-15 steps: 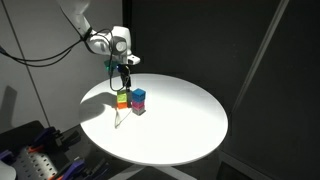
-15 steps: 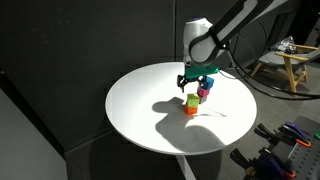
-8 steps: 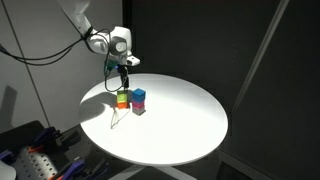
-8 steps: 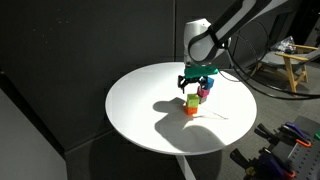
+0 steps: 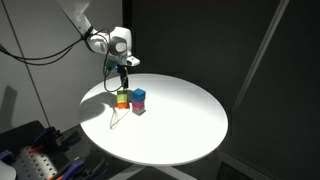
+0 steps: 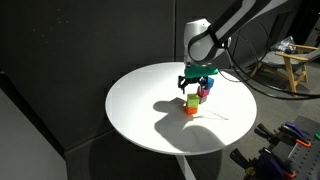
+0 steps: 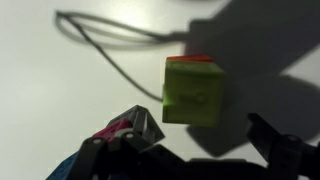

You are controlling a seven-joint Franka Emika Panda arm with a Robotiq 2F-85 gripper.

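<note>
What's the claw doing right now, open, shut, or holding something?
Claw: open, holding nothing, poised just above the green block.

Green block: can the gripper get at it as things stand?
Probably yes: the gripper hangs right above the green block, jaws open, nothing between. The blue-topped stack close beside might crowd them.

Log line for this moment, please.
end effector: open | position: over green block atop orange block | blue-pink stack: adjacent

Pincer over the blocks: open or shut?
Open: in the wrist view the pincer holds its fingers wide apart above the green block, gripping nothing.
</note>
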